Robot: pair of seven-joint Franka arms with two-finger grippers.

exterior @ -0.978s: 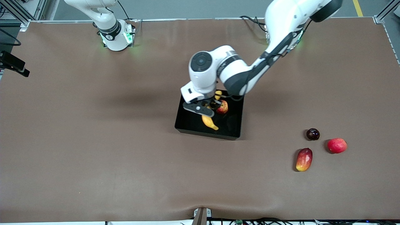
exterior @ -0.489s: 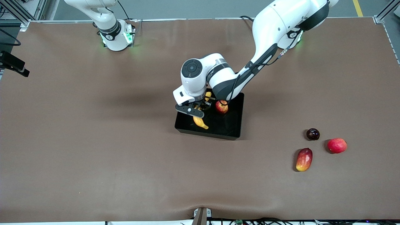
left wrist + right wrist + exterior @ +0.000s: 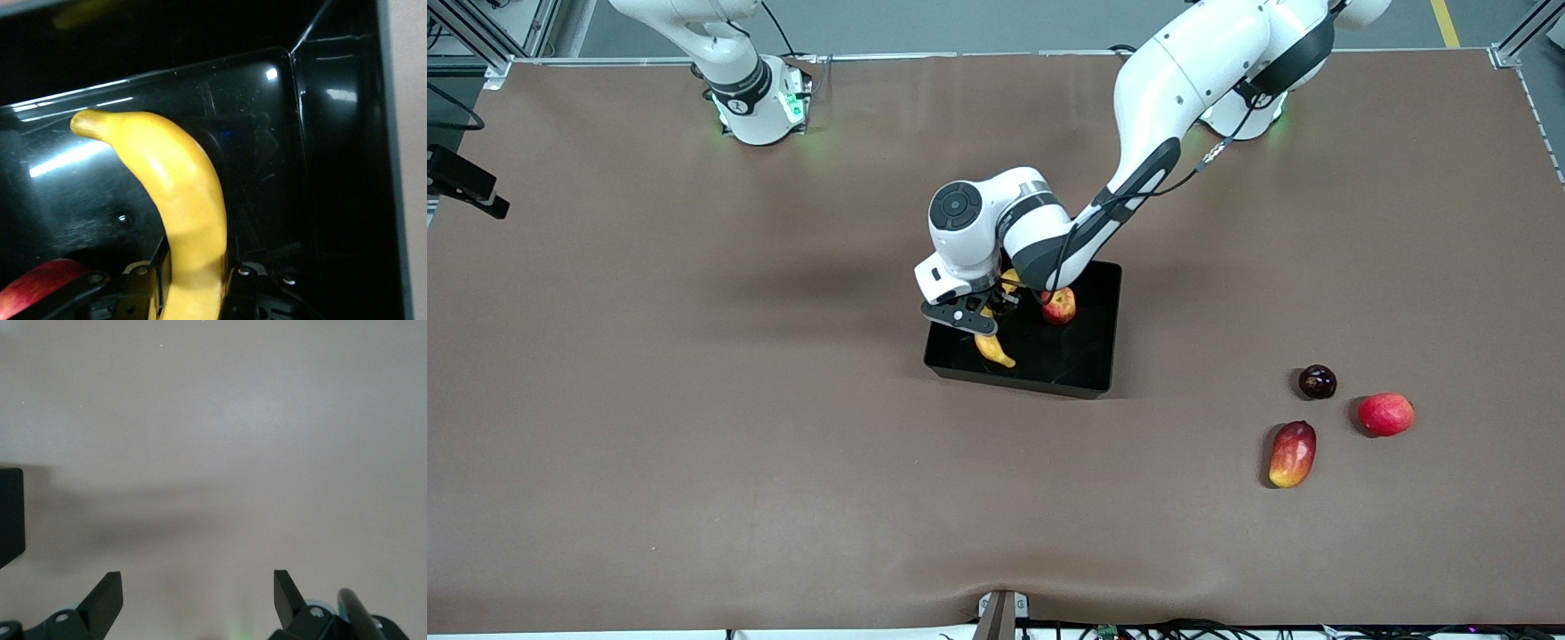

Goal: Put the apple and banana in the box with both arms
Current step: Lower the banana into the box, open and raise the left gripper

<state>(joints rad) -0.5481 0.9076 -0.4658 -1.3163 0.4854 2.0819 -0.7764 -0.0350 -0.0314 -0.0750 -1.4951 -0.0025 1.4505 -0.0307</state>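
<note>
Inside box (image 3: 1087, 366), left hand (image 3: 989, 310) gripping banana (image 3: 183, 200)

The box (image 3: 333, 133) is glossy black plastic, its floor finely scratched and throwing back bright glints. The banana (image 3: 183, 193) has smooth, softly shiny yellow skin. The apple (image 3: 1059, 306) looks smooth with a slight sheen. The bench (image 3: 694, 427) wears a matt brown covering, gently rippled along its near edge. The arms' (image 3: 1183, 80) shells are glossy white plastic.
</note>
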